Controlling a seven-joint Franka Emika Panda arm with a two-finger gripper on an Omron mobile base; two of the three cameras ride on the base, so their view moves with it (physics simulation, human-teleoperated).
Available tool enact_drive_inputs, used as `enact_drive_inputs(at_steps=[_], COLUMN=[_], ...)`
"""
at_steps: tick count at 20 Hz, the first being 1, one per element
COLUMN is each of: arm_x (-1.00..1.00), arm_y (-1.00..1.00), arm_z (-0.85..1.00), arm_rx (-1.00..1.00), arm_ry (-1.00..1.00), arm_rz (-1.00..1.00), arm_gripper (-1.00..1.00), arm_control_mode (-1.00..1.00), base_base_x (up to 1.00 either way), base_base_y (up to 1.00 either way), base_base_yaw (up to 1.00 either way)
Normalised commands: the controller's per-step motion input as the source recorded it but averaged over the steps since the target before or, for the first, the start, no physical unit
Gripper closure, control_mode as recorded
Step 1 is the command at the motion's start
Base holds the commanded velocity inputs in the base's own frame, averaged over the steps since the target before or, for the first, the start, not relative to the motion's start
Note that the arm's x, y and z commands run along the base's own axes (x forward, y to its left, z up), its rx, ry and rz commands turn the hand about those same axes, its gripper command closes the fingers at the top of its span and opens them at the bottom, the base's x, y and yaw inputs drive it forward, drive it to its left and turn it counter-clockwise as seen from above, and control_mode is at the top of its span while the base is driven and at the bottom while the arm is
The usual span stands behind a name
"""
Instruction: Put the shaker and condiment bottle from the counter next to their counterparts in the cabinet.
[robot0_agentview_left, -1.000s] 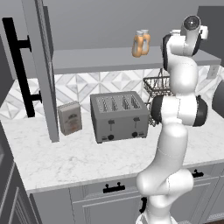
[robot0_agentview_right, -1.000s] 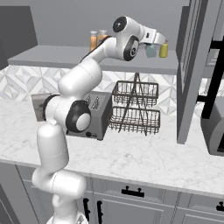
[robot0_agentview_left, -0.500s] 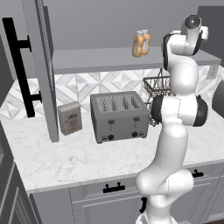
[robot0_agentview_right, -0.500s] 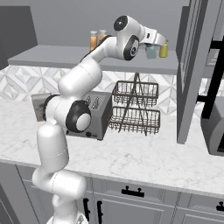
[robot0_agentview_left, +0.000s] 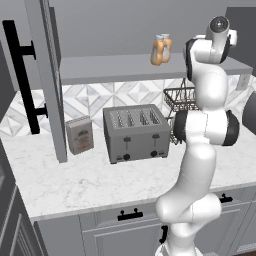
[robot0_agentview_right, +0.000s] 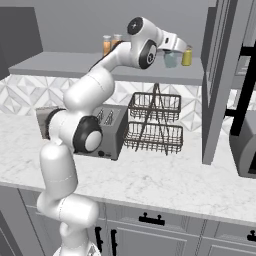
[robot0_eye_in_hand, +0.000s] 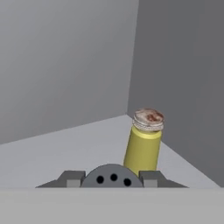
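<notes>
Gripper (robot0_agentview_right: 172, 51) grasps the teal shaker (robot0_agentview_right: 171, 59) on the cabinet shelf (robot0_agentview_right: 100, 70), just beside the yellow-olive shaker (robot0_agentview_right: 187, 56); both orange condiment bottles (robot0_agentview_left: 160, 50) stand together further along that shelf

shaker (robot0_eye_in_hand: 113, 176): body cut off below | end effector (robot0_eye_in_hand: 113, 180): fingers half-hidden
</notes>
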Motion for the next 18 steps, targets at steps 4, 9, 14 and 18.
enact_drive_inputs(at_steps=[4, 9, 14, 18], arm_x=[0.04, 0.03, 0.07, 0.09], arm_y=[0.15, -0.07, -0.12, -0.05], arm_z=[-0.2, -0.19, -0.17, -0.05], arm_rx=[0.0, 0.0, 0.0, 0.0], arm_ry=[0.02, 0.02, 0.01, 0.0], arm_rz=[0.0, 0.0, 0.0, 0.0], arm_gripper=[-1.0, -1.0, -1.0, -1.0], arm_control_mode=[-1.0, -1.0, -1.0, -1.0], base_base_x=[0.0, 0.0, 0.0, 0.0], base_base_y=[0.0, 0.0, 0.0, 0.0], base_base_yaw=[0.0, 0.0, 0.0, 0.0])
